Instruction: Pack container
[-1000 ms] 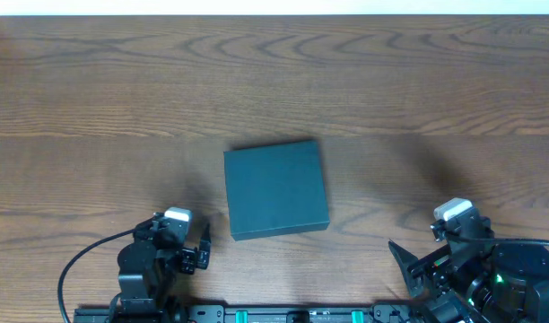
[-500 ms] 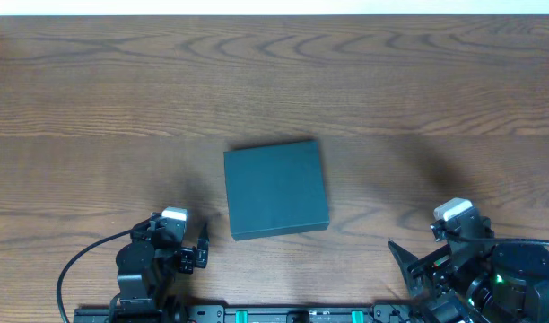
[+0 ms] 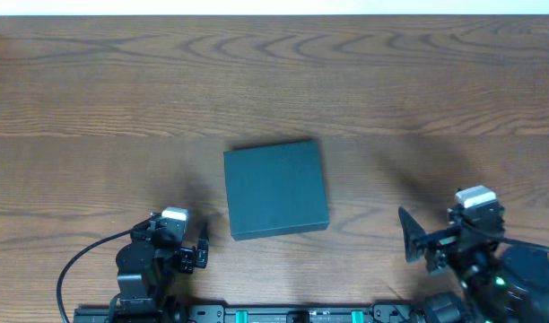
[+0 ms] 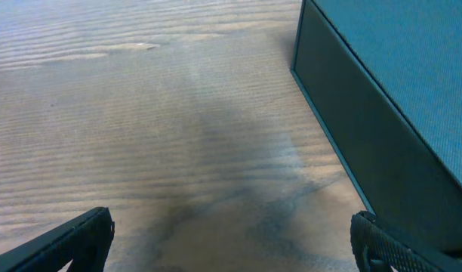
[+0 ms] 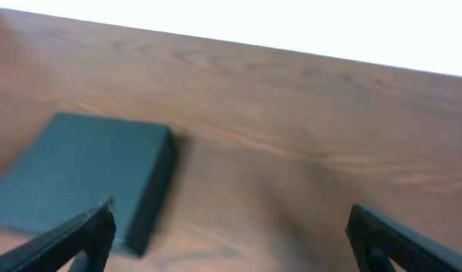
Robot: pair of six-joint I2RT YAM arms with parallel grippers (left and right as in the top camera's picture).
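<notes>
Plainly, left end effector (image 4: 231, 234) and right end effector (image 5: 229, 223) stand released near the closed container (image 3: 276, 190).

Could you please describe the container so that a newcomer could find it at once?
The brown wooden table fills the overhead view. Near its middle, slightly toward the robot, between the left gripper and the right gripper, lies the container. Unlike those black open grippers, it is a flat, dark teal, matte rectangular box.
</notes>
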